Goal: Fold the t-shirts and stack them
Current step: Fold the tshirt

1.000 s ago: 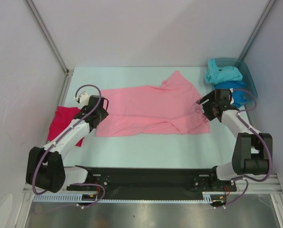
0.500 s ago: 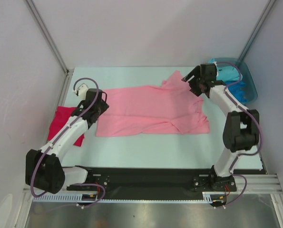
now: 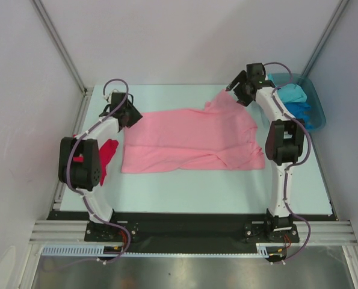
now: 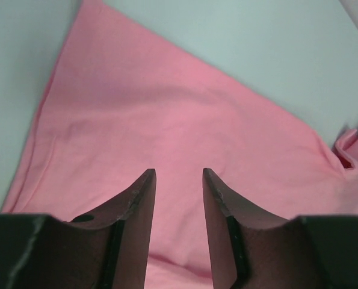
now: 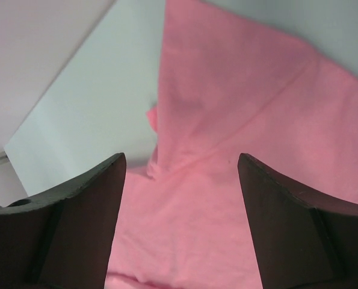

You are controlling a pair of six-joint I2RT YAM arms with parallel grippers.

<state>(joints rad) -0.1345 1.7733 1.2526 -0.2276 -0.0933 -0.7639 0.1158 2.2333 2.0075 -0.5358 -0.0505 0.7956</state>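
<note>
Both arms have swung to the pink t-shirt's (image 3: 191, 141) far corners, left pincer (image 4: 179, 174) narrow, right pincer (image 5: 182, 158) wide, both empty, so next I pinch those corners and fold.

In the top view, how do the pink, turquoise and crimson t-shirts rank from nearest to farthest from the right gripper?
1. pink t-shirt: its far sleeve lies just below the right gripper.
2. turquoise t-shirt: a little to the gripper's right.
3. crimson t-shirt: across at the left side.
</note>
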